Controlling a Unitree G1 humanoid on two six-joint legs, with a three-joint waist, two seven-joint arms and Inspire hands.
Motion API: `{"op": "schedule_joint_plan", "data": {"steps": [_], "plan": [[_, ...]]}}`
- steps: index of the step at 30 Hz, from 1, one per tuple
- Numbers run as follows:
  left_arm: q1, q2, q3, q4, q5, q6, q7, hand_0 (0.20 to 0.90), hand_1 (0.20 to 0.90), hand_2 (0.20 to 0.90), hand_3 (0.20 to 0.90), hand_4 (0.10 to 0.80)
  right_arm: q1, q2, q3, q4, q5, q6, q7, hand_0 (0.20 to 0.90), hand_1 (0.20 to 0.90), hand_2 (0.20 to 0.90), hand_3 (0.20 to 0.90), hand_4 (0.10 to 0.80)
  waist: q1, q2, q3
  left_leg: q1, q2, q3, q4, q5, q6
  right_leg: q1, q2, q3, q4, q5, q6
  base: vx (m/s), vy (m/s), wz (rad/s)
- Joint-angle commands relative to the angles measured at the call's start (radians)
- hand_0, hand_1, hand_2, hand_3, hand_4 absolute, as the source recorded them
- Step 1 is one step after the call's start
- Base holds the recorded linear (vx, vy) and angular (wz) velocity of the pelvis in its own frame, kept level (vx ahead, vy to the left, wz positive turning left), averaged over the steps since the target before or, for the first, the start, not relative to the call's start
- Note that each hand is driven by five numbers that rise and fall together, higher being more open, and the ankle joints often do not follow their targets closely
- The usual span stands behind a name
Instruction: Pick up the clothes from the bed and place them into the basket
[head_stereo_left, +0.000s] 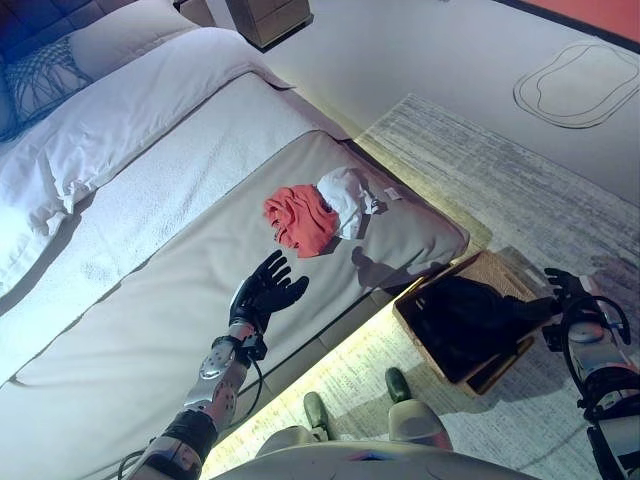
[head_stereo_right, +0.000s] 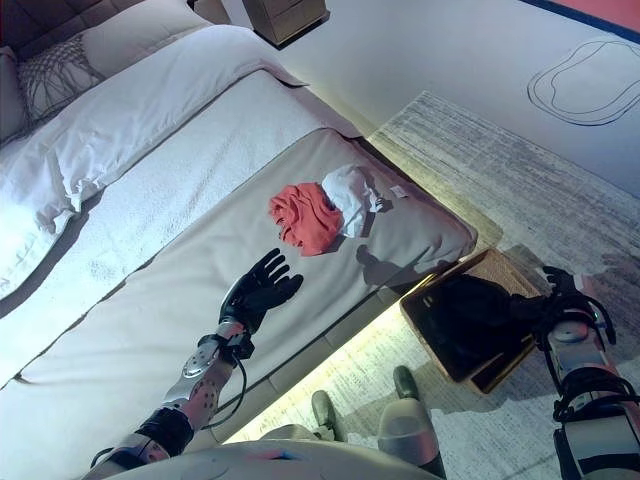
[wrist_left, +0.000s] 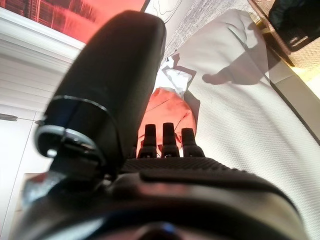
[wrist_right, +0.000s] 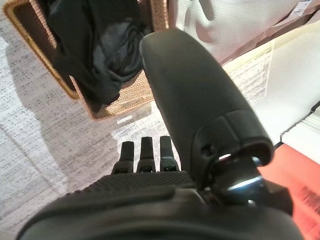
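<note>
No legible text, as far as visible.

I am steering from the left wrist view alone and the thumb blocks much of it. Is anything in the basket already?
Observer: Yes, a black garment fills the wicker basket on the rug beside the bed.
Operator: Where is the right hand?
Observer: The right hand hangs open beside the basket, holding nothing.
Operator: How many clothes are on the bed?
Observer: Two, touching: a red garment and a white garment. The left hand is open, short of them.
</note>
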Motion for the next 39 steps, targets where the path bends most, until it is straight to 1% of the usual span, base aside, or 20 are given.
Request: {"op": "schedule_joint_plan", "data": {"steps": [1,7,10,11,14,15,17,18,22,25,27,30,32,33,36,38,39], "plan": [[-0.073,0.034,0.019,-0.002,-0.017,-0.105,-0.02,0.9,0.9,0.9,0.9,0.8,-0.112,-0.033,-0.045,-0.046,-0.007,-0.073,-0.052,0.9,0.9,0.9,0.9,0.8,0.012,-0.074,-0.05,0.059,-0.001,-0.003,0.04,-0.151,-0.02,-0.034,-0.018,-0.02,0.052,-0.024,0.016,0.0,0.0,0.0],[-0.057,0.032,0.027,-0.002,-0.011,-0.094,-0.01,0.9,0.9,0.9,0.9,0.8,-0.121,-0.039,-0.031,-0.167,-0.033,-0.062,-0.065,0.9,0.9,0.9,0.9,0.8,0.021,-0.08,-0.049,0.058,-0.004,-0.025,0.041,-0.149,-0.02,-0.028,-0.019,-0.029,0.06,-0.03,0.011,0.013,0.004,0.02],[-0.048,0.03,0.029,0.008,-0.002,-0.091,-0.004,0.9,0.9,0.9,0.9,0.8,-0.147,-0.049,-0.004,-0.236,-0.083,-0.06,-0.085,0.9,0.9,0.9,0.9,0.8,0.035,-0.087,-0.048,0.054,-0.007,-0.045,0.043,-0.149,-0.019,-0.026,-0.02,-0.039,0.067,-0.036,0.007,0.016,0.002,0.07],[-0.049,0.032,0.027,0.016,0.015,-0.103,-0.009,0.9,0.9,0.9,0.9,0.8,-0.174,-0.054,0.02,-0.263,-0.105,-0.063,-0.098,0.9,0.9,0.9,0.9,0.8,0.043,-0.09,-0.045,0.049,-0.01,-0.057,0.046,-0.148,-0.019,-0.027,-0.021,-0.046,0.073,-0.04,0.005,0.024,0.001,0.17],[-0.044,0.04,0.018,0.012,0.044,-0.109,-0.02,0.9,0.9,0.9,0.9,0.8,-0.253,-0.074,0.063,-0.326,-0.161,-0.036,-0.117,0.9,0.9,0.9,0.9,0.8,0.068,-0.096,-0.04,0.034,-0.013,-0.088,0.047,-0.141,-0.021,-0.029,-0.024,-0.067,0.084,-0.05,-0.001,0.024,0.002,0.13],[-0.044,0.04,0.018,0.013,0.045,-0.11,-0.021,0.9,0.9,0.9,0.9,0.8,-0.258,-0.075,0.066,-0.328,-0.162,-0.035,-0.118,0.9,0.9,0.9,0.9,0.8,0.068,-0.096,-0.039,0.033,-0.013,-0.09,0.046,-0.14,-0.021,-0.029,-0.025,-0.069,0.085,-0.05,-0.001,0.033,0.02,0.15],[-0.044,0.04,0.012,0.012,0.056,-0.116,-0.017,0.9,0.9,0.9,0.9,0.8,-0.309,-0.092,0.093,-0.343,-0.197,-0.039,-0.134,0.9,0.9,0.9,0.9,0.8,0.086,-0.094,-0.034,0.024,-0.019,-0.112,0.043,-0.134,-0.021,-0.027,-0.028,-0.084,0.087,-0.056,-0.005,0.04,0.028,0.27],[-0.043,0.042,0.009,0.009,0.062,-0.121,-0.014,0.9,0.9,0.9,0.9,0.8,-0.366,-0.106,0.119,-0.346,-0.207,-0.032,-0.143,0.9,0.9,0.9,0.9,0.8,0.106,-0.092,-0.03,0.013,-0.025,-0.132,0.045,-0.131,-0.022,-0.03,-0.033,-0.1,0.089,-0.061,-0.008,0.038,0.029,0.33],[-0.055,0.044,0.004,0.007,0.059,-0.119,-0.014,0.9,0.9,0.9,0.9,0.8,-0.523,-0.128,0.197,-0.336,-0.207,-0.018,-0.146,0.9,0.9,0.9,0.9,0.8,0.15,-0.083,-0.002,-0.047,-0.039,-0.173,0.091,-0.13,-0.025,-0.076,-0.049,-0.151,0.162,-0.1,-0.026,-0.017,0.055,0.34],[-0.07,0.063,-0.005,-0.005,0.07,-0.151,-0.019,0.9,0.9,0.9,0.9,0.8,-0.65,-0.16,0.259,-0.331,-0.194,-0.001,-0.142,0.9,0.9,0.9,0.9,0.8,0.183,-0.071,0.061,-0.145,-0.061,-0.213,0.207,-0.142,-0.024,-0.151,-0.06,-0.199,0.29,-0.156,-0.052,-0.115,0.071,0.35],[-0.076,0.074,-0.002,-0.015,0.047,-0.16,-0.026,0.9,0.9,0.9,0.9,0.8,-0.704,-0.175,0.29,-0.333,-0.21,0.017,-0.133,0.9,0.9,0.9,0.9,0.8,0.2,-0.064,0.1,-0.203,-0.072,-0.227,0.28,-0.154,-0.022,-0.196,-0.073,-0.223,0.369,-0.184,-0.067,-0.121,0.034,0.36],[-0.083,0.1,-0.001,-0.055,0.011,-0.164,-0.018,0.9,0.9,0.9,0.9,0.8,-0.796,-0.183,0.369,-0.334,-0.212,0.041,-0.165,0.9,0.9,0.9,0.9,0.8,0.24,-0.063,0.161,-0.307,-0.097,-0.262,0.398,-0.177,-0.006,-0.288,-0.096,-0.252,0.512,-0.23,-0.089,-0.105,-0.02,0.43],[-0.08,0.122,-0.001,-0.092,0.013,-0.162,-0.024,0.9,0.9,0.9,0.9,0.8,-0.845,-0.18,0.392,-0.317,-0.203,0.048,-0.201,0.9,0.9,0.9,0.9,0.8,0.27,-0.066,0.199,-0.371,-0.117,-0.284,0.472,-0.196,0.005,-0.341,-0.108,-0.27,0.603,-0.26,-0.098,-0.093,-0.082,0.69],[-0.075,0.128,-0.001,-0.109,0.022,-0.162,-0.023,0.9,0.9,0.9,0.9,0.8,-0.863,-0.18,0.398,-0.308,-0.205,0.048,-0.211,0.9,0.9,0.9,0.9,0.8,0.281,-0.065,0.206,-0.395,-0.124,-0.29,0.492,-0.199,0.007,-0.36,-0.112,-0.278,0.627,-0.264,-0.1,-0.057,-0.078,0.6],[-0.055,0.149,-0.009,-0.158,0.017,-0.164,-0.019,0.9,0.9,0.9,0.9,0.8,-0.91,-0.169,0.408,-0.294,-0.225,0.079,-0.238,0.9,0.9,0.9,0.9,0.8,0.311,-0.061,0.246,-0.461,-0.147,-0.299,0.575,-0.22,0.015,-0.407,-0.118,-0.294,0.717,-0.294,-0.112,-0.026,-0.041,0.4],[-0.04,0.161,-0.002,-0.202,0.0,-0.149,-0.005,0.9,0.9,0.9,0.9,0.8,-0.94,-0.17,0.421,-0.287,-0.234,0.1,-0.242,0.9,0.9,0.9,0.9,0.8,0.331,-0.057,0.275,-0.512,-0.165,-0.301,0.635,-0.236,0.023,-0.444,-0.126,-0.307,0.777,-0.312,-0.122,-0.018,-0.02,0.34],[-0.031,0.168,0.004,-0.227,-0.026,-0.13,-0.001,0.9,0.9,0.9,0.9,0.8,-0.955,-0.167,0.43,-0.285,-0.247,0.12,-0.243,0.9,0.9,0.9,0.9,0.8,0.342,-0.056,0.284,-0.551,-0.177,-0.301,0.674,-0.245,0.031,-0.477,-0.134,-0.315,0.816,-0.323,-0.125,-0.01,-0.027,0.26]]}}
